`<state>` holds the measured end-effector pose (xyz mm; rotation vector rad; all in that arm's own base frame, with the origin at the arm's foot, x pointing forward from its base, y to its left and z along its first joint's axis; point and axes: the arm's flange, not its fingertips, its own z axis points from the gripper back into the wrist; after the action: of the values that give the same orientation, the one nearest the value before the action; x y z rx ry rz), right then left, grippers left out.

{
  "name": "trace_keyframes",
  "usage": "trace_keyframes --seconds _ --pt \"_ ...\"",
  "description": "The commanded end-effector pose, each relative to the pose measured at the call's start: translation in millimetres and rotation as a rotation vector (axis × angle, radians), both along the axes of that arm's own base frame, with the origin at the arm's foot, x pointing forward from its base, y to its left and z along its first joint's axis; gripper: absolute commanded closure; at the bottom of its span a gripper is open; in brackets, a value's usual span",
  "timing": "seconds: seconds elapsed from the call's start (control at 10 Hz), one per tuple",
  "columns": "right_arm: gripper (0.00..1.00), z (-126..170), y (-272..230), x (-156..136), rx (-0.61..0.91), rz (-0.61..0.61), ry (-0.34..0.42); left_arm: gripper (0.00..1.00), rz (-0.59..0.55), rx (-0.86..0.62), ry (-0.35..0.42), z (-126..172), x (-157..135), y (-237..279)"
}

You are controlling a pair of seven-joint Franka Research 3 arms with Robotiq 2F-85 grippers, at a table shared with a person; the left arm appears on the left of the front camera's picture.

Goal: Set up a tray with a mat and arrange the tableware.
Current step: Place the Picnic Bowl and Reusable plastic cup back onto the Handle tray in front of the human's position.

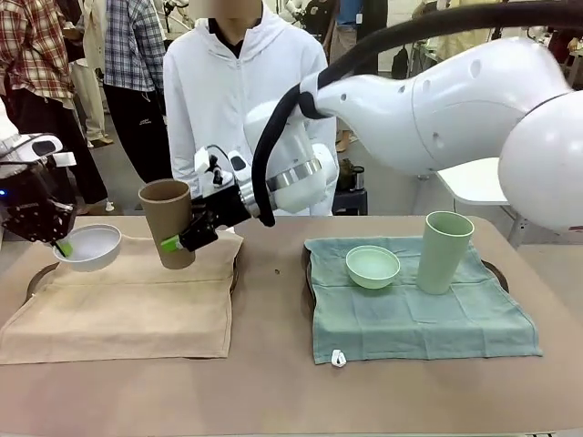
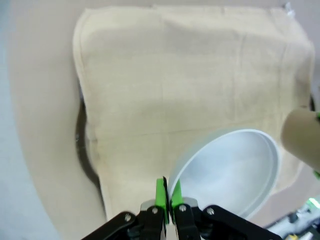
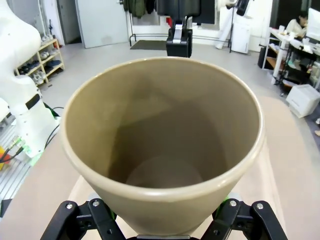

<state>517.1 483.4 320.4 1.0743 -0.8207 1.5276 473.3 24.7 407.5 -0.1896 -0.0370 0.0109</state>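
At left of the front view you see a beige woven mat [image 1: 118,305], soft and creased, draped over a dark tray [image 1: 36,275] whose rim peeks out. Your left gripper [image 2: 167,192] pinches the thin rim of the smooth white bowl [image 1: 89,246], its 2 green pads [image 2: 160,192] pressed narrow on either side of the edge. Your right gripper [image 1: 182,238] clasps the matte tan tumbler [image 1: 168,221], tilted above the mat's upper right; the fingers sit spread on its tapered wall near the base. At right, a rumpled green cloth [image 1: 419,314] carries a mint bowl [image 1: 373,266] and a tall mint tumbler [image 1: 443,251], standing apart.
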Motion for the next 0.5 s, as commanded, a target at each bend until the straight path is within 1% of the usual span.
trace_keyframes --seconds 0.0,0.4 --pt "0.17 -8.0 5.4 -1.1 0.057 0.006 -0.003 0.96 0.012 -0.039 -0.031 -20.5 3.9 -0.8" --pt "0.17 -22.3 11.6 -2.6 0.055 0.017 -0.002 0.96 0.078 -0.004 -0.006 -41.5 15.2 -6.5"
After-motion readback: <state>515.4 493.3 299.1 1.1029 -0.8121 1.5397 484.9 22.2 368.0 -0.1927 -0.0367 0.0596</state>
